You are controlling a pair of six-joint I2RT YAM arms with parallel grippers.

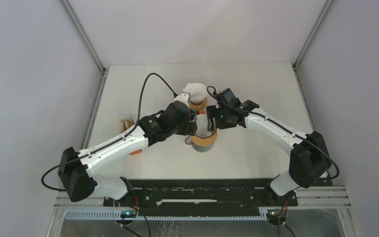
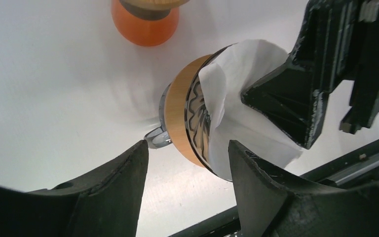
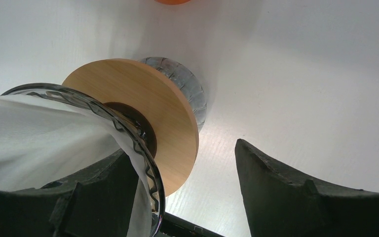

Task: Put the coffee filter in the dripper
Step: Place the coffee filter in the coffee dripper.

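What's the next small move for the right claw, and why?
Probably nudge the right claw slightly deeper into the dripper: its finger sits in the filter, but the paper bulges crumpled above the glass rim, so it looks unseated. Left claw is open.

One glass dripper (image 2: pixel 181 111), one paper filter (image 2: pixel 242 61), one orange vessel (image 2: pixel 145 24), two arms (image 1: pixel 113 148) (image 1: pixel 276 129).

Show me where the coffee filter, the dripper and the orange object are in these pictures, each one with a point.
coffee filter (image 2: pixel 244 61), left wrist view, on its upper paper edge.
dripper (image 3: pixel 143 103), right wrist view, on its wooden collar.
orange object (image 2: pixel 145 27), left wrist view, on its rounded body.
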